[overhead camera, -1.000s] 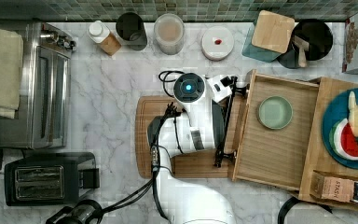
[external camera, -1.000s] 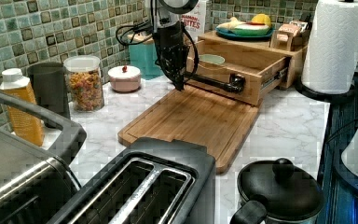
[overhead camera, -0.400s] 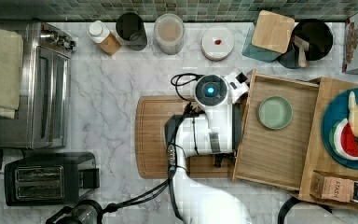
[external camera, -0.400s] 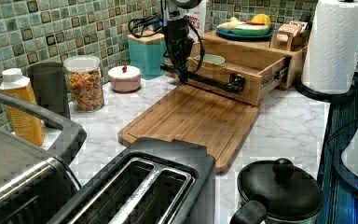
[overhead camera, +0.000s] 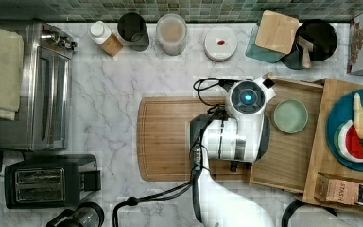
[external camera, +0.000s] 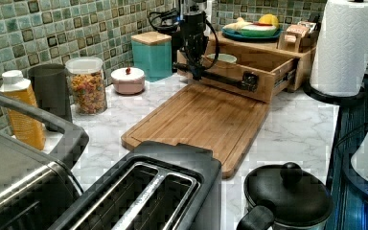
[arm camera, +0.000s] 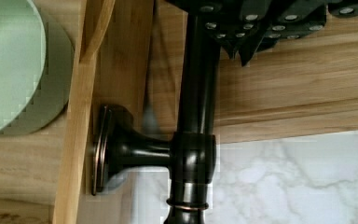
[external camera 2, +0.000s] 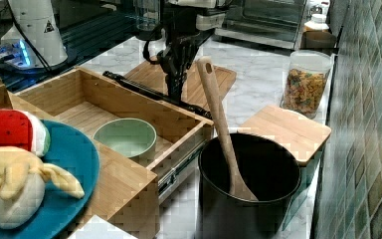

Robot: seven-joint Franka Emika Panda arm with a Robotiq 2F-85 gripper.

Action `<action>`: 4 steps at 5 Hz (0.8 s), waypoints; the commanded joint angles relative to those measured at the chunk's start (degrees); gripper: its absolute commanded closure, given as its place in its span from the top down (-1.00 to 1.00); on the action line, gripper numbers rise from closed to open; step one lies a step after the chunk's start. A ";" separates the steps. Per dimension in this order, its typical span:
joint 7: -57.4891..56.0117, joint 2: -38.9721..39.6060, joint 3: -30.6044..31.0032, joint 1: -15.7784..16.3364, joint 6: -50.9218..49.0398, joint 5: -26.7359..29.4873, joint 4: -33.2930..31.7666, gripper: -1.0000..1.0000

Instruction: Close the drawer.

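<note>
The drawer (overhead camera: 288, 161) is a light-wood tray standing part way out of the wooden shelf at the top view's right, with a pale green bowl (overhead camera: 289, 116) inside. Its front (external camera: 232, 72) carries a dark bar handle (external camera: 220, 79). My gripper (external camera: 197, 72) points down against that handle, on the side away from the drawer. From the wrist, the handle bar (arm camera: 198, 93) and its post run along the drawer front (arm camera: 116, 56), and my gripper (arm camera: 244, 46) looks shut beside the bar, holding nothing. In the right view my gripper (external camera 2: 175, 87) touches the handle.
A bamboo cutting board (overhead camera: 170, 137) lies on the marble counter in front of the drawer, under my arm. The shelf top (overhead camera: 326, 142) bears a blue plate of toy fruit. A black pot with a wooden spoon (external camera 2: 248, 179), a teal canister (external camera: 152, 55) and a paper towel roll (external camera: 345, 45) stand near.
My arm has moved toward the top view's right, and the drawer front has slid the same way, further into the shelf.
</note>
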 commanded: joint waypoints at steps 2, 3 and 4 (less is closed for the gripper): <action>-15.05 -0.16 -9.97 -14.98 -3.94 -0.30 4.26 -1.00; -14.10 2.20 -11.72 -15.70 -3.43 -3.96 6.83 -1.00; -14.73 3.24 -13.30 -17.31 -1.84 -6.44 8.12 -1.00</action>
